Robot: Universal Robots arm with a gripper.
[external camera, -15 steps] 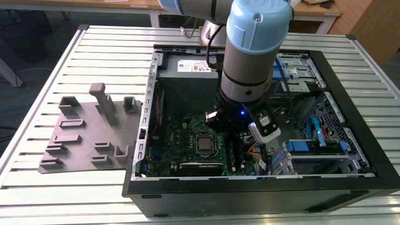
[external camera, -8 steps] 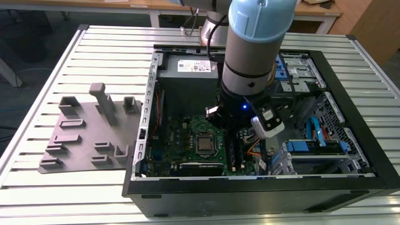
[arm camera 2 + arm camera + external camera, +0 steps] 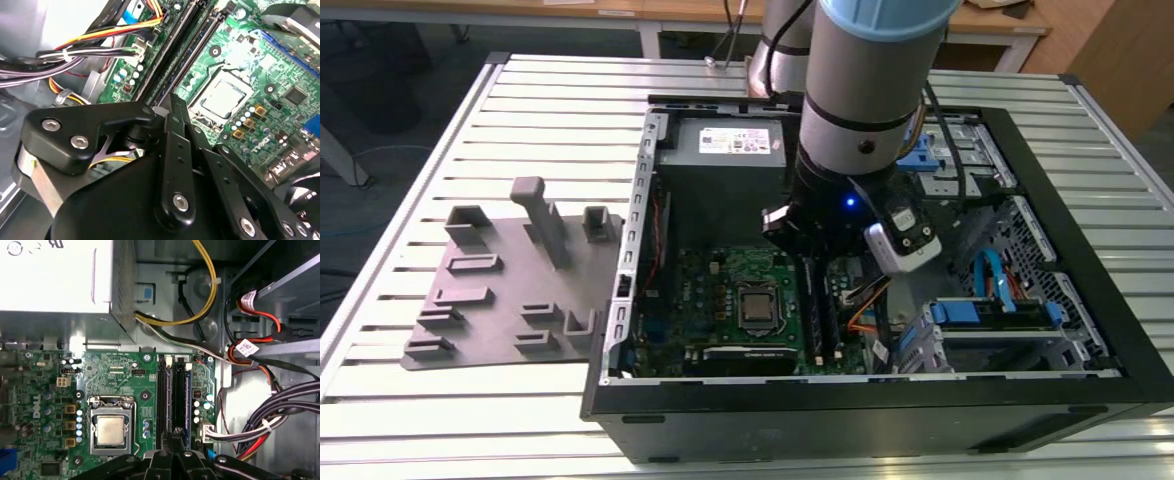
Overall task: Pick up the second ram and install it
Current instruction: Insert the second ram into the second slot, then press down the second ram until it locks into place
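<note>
my claw [image 3: 176,452] hangs low inside the open computer case [image 3: 1067,395], its walls and cable bundles [image 3: 280,420] close around; the claw is fully shut. the second ram [image 3: 178,400], long, narrow and dark, stands in the slots beside the silver chip [image 3: 111,430].

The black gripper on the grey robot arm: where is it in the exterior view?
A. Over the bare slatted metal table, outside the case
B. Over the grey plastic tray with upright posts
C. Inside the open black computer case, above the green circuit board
C: the black gripper hangs inside the open black computer case, above the green circuit board, well apart from the grey plastic tray.
</note>
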